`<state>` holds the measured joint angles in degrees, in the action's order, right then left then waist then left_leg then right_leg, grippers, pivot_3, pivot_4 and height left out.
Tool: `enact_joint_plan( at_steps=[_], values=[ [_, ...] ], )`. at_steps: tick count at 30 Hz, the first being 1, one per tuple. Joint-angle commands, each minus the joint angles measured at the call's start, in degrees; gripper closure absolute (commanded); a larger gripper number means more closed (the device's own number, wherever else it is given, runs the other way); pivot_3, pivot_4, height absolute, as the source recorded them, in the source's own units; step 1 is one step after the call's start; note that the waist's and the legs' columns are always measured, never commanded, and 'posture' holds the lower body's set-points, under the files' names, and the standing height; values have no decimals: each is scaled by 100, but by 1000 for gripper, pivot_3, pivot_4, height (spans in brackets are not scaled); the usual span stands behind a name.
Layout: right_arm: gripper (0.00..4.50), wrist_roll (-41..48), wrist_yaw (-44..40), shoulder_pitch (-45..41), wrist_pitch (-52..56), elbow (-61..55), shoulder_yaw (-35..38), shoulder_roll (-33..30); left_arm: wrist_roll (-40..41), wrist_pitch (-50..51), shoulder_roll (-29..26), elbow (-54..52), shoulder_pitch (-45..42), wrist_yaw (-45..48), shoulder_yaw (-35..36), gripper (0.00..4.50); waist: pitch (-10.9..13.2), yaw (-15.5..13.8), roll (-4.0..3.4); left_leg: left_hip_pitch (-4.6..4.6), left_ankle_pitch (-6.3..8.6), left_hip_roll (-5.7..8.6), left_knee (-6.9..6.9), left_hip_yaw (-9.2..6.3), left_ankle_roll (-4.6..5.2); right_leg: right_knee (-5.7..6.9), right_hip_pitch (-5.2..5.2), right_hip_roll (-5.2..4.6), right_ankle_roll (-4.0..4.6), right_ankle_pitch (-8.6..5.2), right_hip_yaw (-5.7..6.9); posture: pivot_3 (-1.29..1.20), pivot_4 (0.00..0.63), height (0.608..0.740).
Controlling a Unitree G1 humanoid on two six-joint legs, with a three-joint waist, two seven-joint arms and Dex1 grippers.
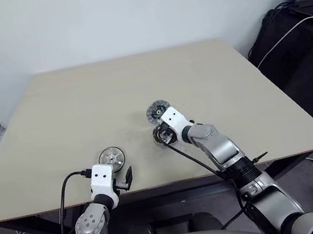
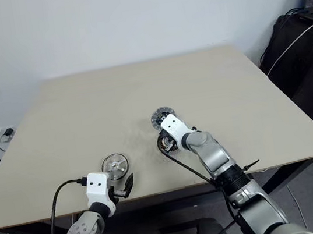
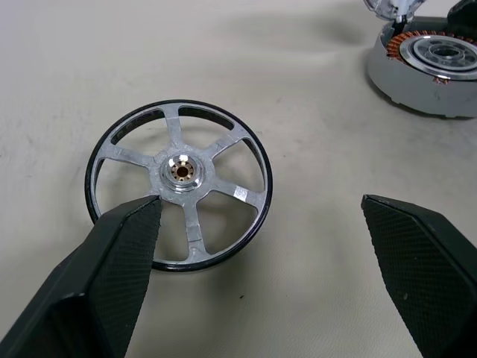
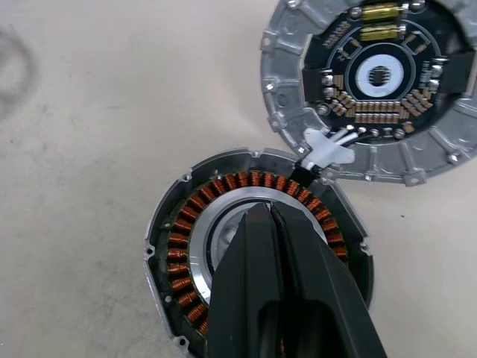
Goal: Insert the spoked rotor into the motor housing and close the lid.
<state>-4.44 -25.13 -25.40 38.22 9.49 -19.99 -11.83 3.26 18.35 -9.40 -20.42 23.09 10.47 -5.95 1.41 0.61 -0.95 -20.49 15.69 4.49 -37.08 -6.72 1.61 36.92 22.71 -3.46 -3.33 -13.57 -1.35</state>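
Your left tool hangs over the near edge of the bench with its two black fingers spread wide and nothing between them. Just ahead of it lies the spoked rotor, flat on the bench: a silver wheel with a dark outer ring, radial spokes and a small brassy hub at its centre. In the left wrist view one fingertip overlaps the rotor's near rim; you cannot tell from that whether it touches.

Your right tool is pinched fully closed, its fingers pressed together and gripping nothing. Its tip sits over the silver centre of the motor housing, inside the ring of copper windings; whether it rests on the metal or hovers just above it is not clear.

The motor housing lies open on the bench near the middle, well to the right of the rotor. Touching its far edge is a round grey part with a dark circuit board facing up, lying at a tilt, and joined to the housing by a short bundle of white wires. In the head views this part shows as the shiny disc just beyond your right tool.
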Motion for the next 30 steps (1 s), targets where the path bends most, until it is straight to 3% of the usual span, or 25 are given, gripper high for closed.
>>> enact_joint_plan(
  at_steps=[1, 20, 30],
  values=[
    [4441, -81, -56, -153, 19, -66, -54, -13, -29, -154, 23, -53, -39, -28, 13, 0, 0, 0, 1, 0, 0, 0, 0, 0, 0, 0, 0, 0, 0, 0, 0, 0, 0, 740],
    [4441, -288, -246, 2, 144, 103, -218, -320, -22, -180, 23, -8, -80, -31, 12, 0, -1, -1, 4, -1, 0, 1, -2, -1, 0, 1, -1, 2, -1, 1, 4, 0, 0, 740],
    [4441, -328, -10, -160, -13, 564, -137, -121, -28, -180, 17, -5, -84, -28, 6, 0, -6, -1, 9, 2, -1, 0, -6, -1, -1, 1, -6, 3, -4, 2, 5, 0, 0, 740]
  ],
)
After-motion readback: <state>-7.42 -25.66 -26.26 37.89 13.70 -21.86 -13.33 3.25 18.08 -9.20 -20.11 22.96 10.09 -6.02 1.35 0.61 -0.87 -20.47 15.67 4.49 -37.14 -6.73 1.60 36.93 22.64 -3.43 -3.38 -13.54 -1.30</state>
